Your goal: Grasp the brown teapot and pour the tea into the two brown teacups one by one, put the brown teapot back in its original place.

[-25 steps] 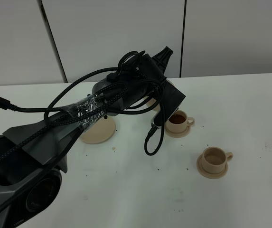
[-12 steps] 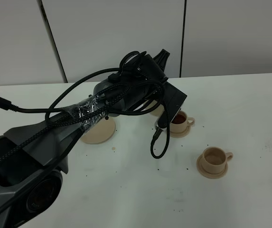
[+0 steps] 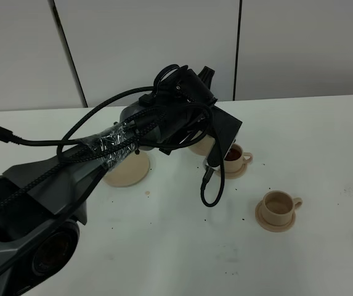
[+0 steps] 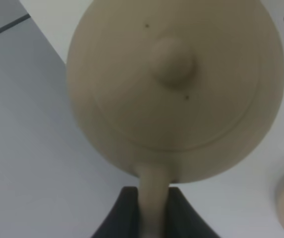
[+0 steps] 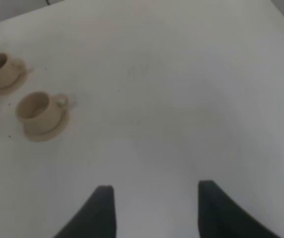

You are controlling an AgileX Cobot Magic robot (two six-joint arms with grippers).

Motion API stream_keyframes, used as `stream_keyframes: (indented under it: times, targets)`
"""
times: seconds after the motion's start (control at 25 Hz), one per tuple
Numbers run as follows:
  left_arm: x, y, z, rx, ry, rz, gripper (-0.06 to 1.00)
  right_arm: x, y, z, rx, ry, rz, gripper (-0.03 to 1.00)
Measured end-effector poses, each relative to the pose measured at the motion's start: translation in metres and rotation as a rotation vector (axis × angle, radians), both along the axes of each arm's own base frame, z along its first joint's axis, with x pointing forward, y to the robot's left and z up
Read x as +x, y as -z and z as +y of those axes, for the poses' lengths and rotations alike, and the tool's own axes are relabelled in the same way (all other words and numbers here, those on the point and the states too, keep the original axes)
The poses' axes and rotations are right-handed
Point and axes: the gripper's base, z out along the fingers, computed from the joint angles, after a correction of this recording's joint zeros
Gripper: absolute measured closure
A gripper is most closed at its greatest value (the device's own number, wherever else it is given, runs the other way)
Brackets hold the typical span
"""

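The brown teapot (image 4: 176, 89) fills the left wrist view, lid knob toward the camera. My left gripper (image 4: 152, 208) is shut on its loop handle. From the high camera the teapot (image 3: 199, 148) is only a beige sliver behind my left arm (image 3: 164, 126), held just left of the far teacup (image 3: 231, 157), which has dark tea in it. The near teacup (image 3: 279, 206) stands on its saucer, pale inside. The wide saucer (image 3: 127, 172) lies bare under the arm. My right gripper (image 5: 154, 213) hangs open over bare table, both teacups (image 5: 36, 109) far from it.
A loop of black cable (image 3: 212, 185) hangs from my left wrist down to the table beside the far teacup. Small dark specks dot the white table (image 3: 182, 246) between the saucers. A grey panelled wall stands behind the table.
My left wrist has turned slightly and its top has shifted left. The hanging cable loop has swung right and lower. Both cups stay where they were.
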Motion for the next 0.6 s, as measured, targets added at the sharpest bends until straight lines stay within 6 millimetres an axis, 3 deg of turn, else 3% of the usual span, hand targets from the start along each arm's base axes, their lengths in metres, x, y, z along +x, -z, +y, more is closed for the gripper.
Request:
stream_keyframes:
  times: [0.16,0.6]
  targets:
    - [0.002,-0.009,0.007,-0.048,-0.045,-0.005,0.77,0.0,0.0,0.0,0.0,0.0,0.0,0.59]
    - [0.001,-0.003,0.014,-0.149,-0.147,0.091,0.77,0.0,0.0,0.0,0.001,0.0,0.0,0.59]
